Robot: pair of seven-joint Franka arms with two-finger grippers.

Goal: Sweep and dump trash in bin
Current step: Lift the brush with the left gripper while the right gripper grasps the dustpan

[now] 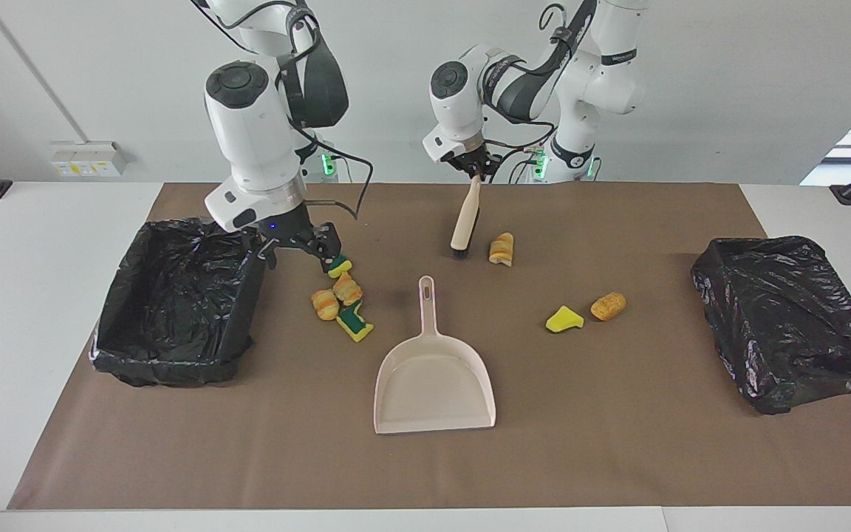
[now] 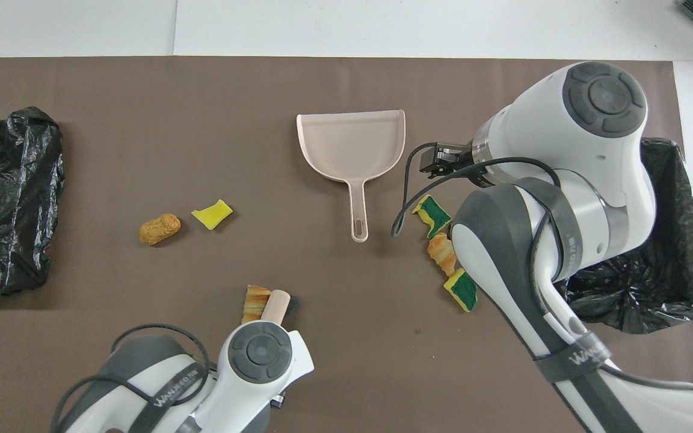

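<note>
**A:** Fingers first: the left gripper is pinched tight on the top end of the brush, which hangs down with its bristles on the brown mat, right beside a croissant-looking lump. The right gripper has its fingers spread wide, high over the mat between the bin at the right arm's end and the trash cluster.

**B:** Where's the rest of the trash?

**A:** The cluster is four bits: two green-yellow sponge scraps and two bread lumps, touching each other, and the right gripper hovers closest to the scrap farthest from the robots. A yellow scrap and a tan lump lie side by side toward the left arm's end. The dustpan sits mid-table between the two groups, handle pointing at the robots. A second black-bagged bin is at the left arm's end.
</note>
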